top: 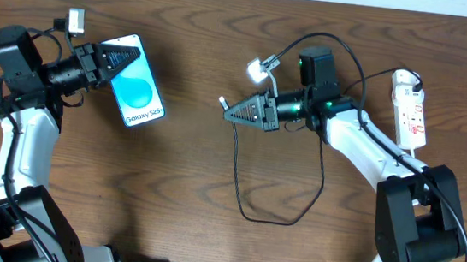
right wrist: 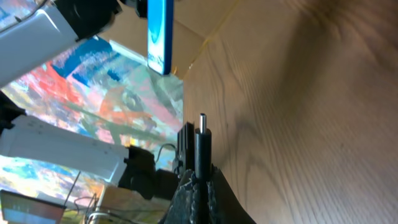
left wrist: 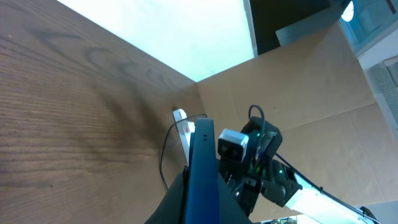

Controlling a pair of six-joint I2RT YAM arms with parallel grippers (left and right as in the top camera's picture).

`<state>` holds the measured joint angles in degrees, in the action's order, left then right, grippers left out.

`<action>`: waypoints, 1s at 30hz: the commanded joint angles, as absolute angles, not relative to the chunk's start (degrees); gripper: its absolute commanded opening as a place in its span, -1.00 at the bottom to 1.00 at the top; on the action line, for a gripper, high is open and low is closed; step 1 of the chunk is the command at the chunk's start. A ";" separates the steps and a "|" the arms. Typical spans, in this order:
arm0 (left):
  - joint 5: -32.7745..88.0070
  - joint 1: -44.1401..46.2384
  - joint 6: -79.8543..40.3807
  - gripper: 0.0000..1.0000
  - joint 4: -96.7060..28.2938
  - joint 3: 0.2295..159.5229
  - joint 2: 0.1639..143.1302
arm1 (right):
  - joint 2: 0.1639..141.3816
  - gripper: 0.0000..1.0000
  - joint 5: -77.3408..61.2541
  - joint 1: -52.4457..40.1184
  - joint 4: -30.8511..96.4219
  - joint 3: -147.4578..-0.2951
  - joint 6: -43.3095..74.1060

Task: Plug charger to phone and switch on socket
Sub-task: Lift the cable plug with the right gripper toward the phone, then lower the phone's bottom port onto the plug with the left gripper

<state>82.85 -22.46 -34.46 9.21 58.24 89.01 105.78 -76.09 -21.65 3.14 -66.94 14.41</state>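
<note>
My left gripper [top: 105, 63] is shut on the phone [top: 137, 83], a slim smartphone with a white and blue screen, held at the left of the table; the left wrist view shows it edge-on [left wrist: 202, 174] between the fingers [left wrist: 202, 199]. My right gripper [top: 240, 110] is shut on the charger's black connector [right wrist: 201, 146], whose tip [top: 223, 102] points left toward the phone, a gap apart. The black cable [top: 248, 205] loops down over the table. The phone also shows far off in the right wrist view [right wrist: 160, 34]. The white socket [top: 411, 109] lies at the far right.
The socket's white cord [top: 402, 169] runs down past the right arm. A small white lamp or camera [top: 261, 68] sits above the right gripper. The right arm shows in the left wrist view [left wrist: 261, 165]. The wooden table [top: 177, 177] spreads between the arms.
</note>
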 commanded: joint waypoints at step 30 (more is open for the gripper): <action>73.19 -15.05 -54.13 -0.86 33.95 59.86 87.74 | 106.08 -0.98 -81.84 -21.47 -1.04 -65.30 14.17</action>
<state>75.16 -16.51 -51.07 33.26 58.41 89.01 105.78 -80.29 -21.65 -0.34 -65.49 14.48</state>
